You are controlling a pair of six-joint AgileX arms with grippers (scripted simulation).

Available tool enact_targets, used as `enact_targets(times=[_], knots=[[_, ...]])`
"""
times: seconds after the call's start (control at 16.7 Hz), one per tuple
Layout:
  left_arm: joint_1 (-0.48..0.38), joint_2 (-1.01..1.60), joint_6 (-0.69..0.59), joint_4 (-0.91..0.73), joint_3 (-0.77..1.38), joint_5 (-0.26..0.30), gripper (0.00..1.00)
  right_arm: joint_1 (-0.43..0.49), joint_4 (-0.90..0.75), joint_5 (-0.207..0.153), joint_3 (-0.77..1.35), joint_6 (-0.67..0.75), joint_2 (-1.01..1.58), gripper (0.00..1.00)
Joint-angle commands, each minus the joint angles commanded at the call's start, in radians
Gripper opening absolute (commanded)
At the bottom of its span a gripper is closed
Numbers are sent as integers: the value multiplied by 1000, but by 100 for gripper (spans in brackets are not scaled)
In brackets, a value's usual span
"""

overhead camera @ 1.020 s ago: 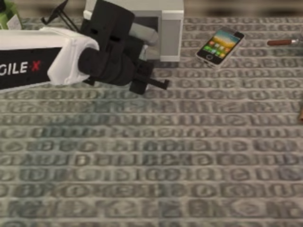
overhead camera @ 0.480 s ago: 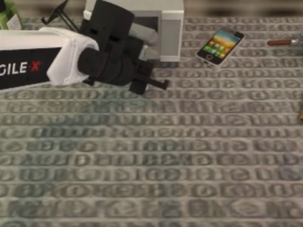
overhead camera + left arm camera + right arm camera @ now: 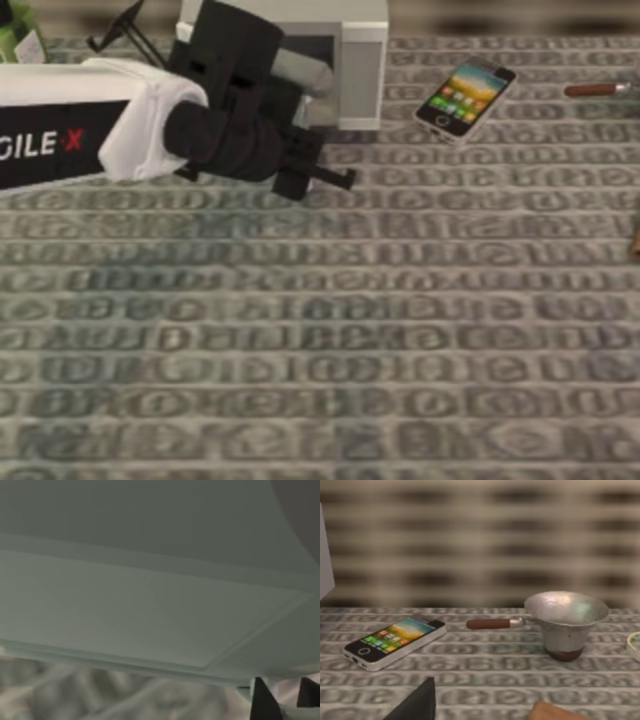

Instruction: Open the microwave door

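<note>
Phone [image 3: 465, 96] at 3 o'clock of microwave [image 3: 350, 40], clear of it. Microwave door [image 3: 150, 610] at table's 12 o'clock, under left gripper [image 3: 320, 175], fingers closed on its edge. Right arm out of view.

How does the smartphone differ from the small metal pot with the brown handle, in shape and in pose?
The smartphone is flat and rectangular, lying with its lit screen up; the metal pot is a flared round cup standing upright. The smartphone has no handle; the metal pot has a brown one sticking out sideways. Both rest on the patterned table.
</note>
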Motion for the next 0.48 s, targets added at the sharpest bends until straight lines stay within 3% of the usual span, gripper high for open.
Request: enact_targets(times=[0.48], knots=[[-6, 3, -2, -1, -6, 10, 0, 0, 0, 0, 0, 0, 0, 100]])
